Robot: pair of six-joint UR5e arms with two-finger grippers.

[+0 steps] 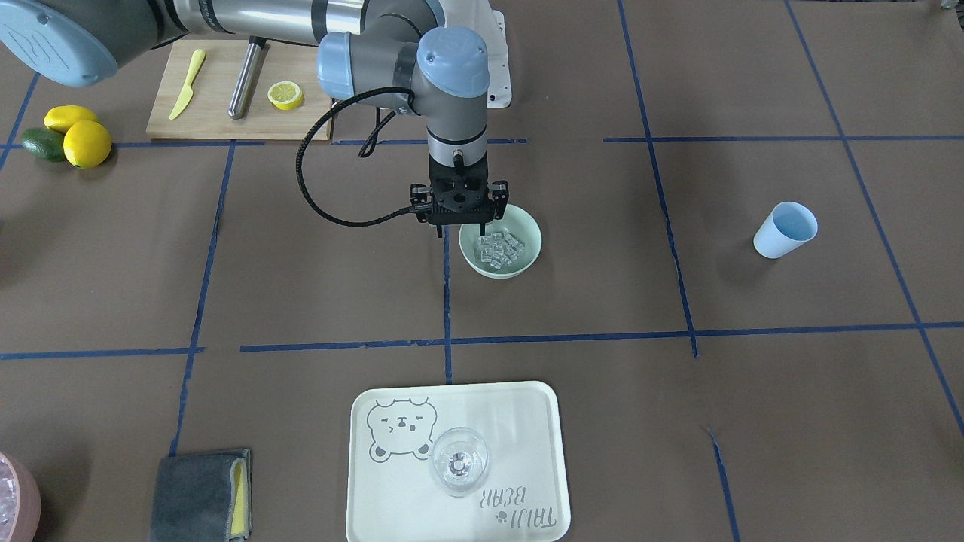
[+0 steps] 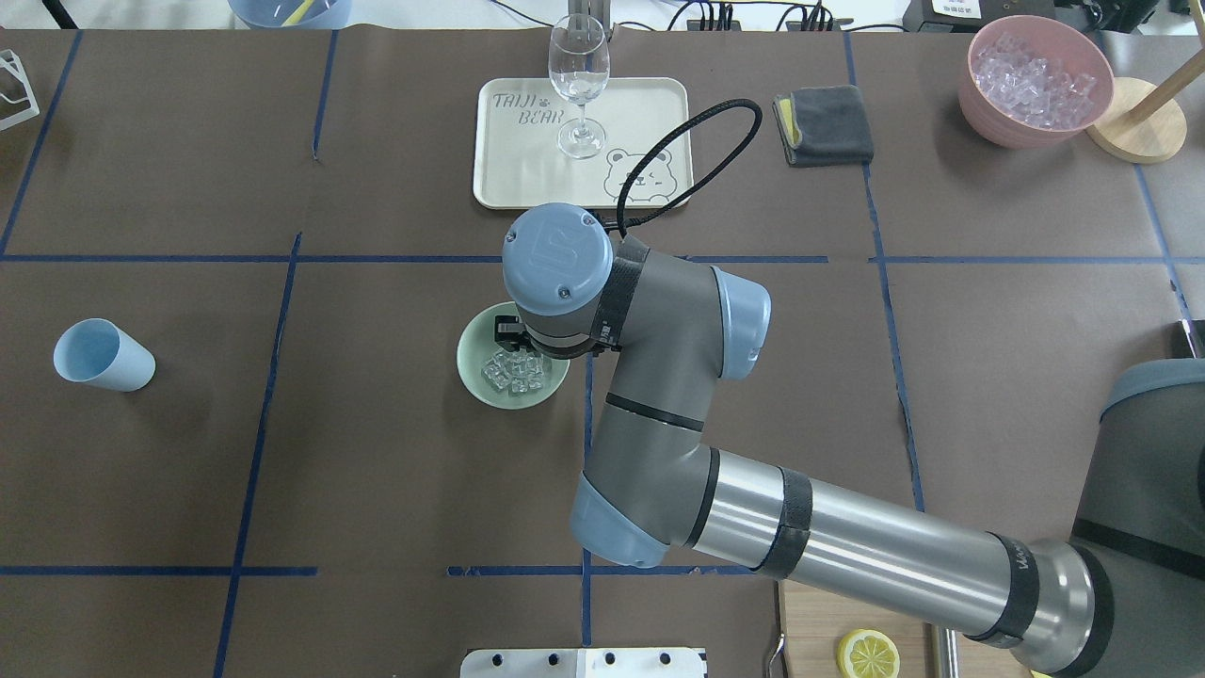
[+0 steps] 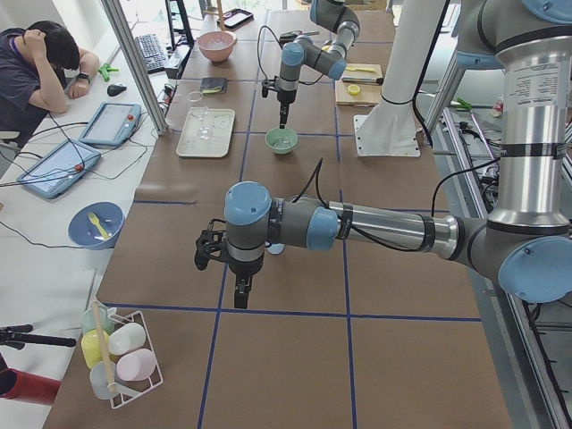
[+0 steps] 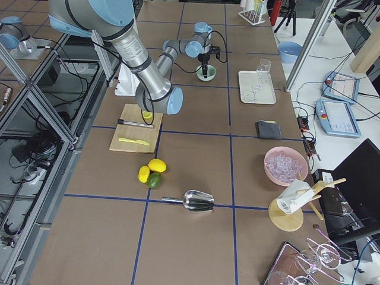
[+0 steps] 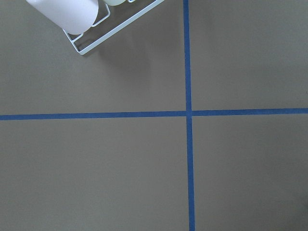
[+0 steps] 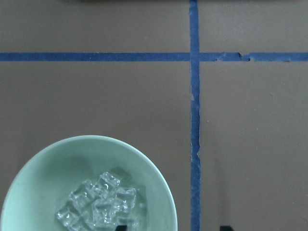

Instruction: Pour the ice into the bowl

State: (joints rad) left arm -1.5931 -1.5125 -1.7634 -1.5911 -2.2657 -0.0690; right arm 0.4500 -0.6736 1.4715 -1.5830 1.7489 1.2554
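1. The ice (image 1: 499,248) lies heaped in the mint-green bowl (image 1: 531,256), at the centre of the front view.
2. The right gripper (image 1: 461,230) hangs over the bowl's rim, fingers spread, grasping nothing.
3. The left gripper (image 3: 239,299): spread or clenched, cannot tell.
4. The tray (image 2: 527,179), top centre of the overhead view, reads "TAIJI BEAR".

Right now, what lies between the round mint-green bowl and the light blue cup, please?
Only bare brown table crossed by one blue tape line, as the overhead view shows.
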